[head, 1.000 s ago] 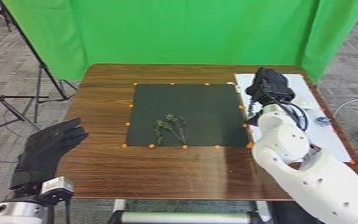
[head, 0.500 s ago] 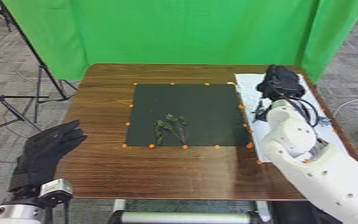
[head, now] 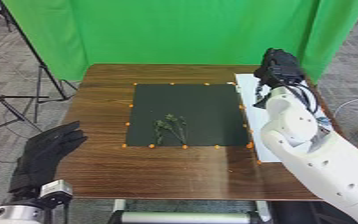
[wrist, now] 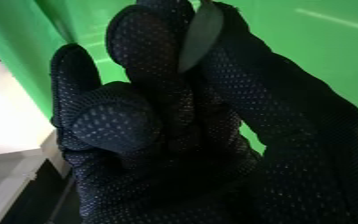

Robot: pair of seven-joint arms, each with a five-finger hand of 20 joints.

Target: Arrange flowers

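Note:
In the head view my right hand [head: 278,67] is over the far end of the white sheet [head: 270,150], at the table's back right corner. Close up in the right wrist view, the same hand [wrist: 202,170] has its fingers curled, and a narrow green leaf [wrist: 201,37] is pinched between the thumb and a finger. The rest of that leaf's plant is hidden. Thin green sprigs [head: 171,127] lie on the dark square mat [head: 189,102], in its near half. My left hand [head: 44,152] is beside the table's left edge, fingers straight and empty.
Orange dots [head: 185,147] run around the mat's edges on the brown table [head: 158,172]. Another small plant piece [head: 324,120] rests at the white sheet's right side. A green curtain [head: 193,35] hangs behind the table, and tripod legs [head: 20,97] stand at the left.
My right hand has moved a little to the right, then away toward the table's far edge. The left hand and the sprigs on the mat have kept their places.

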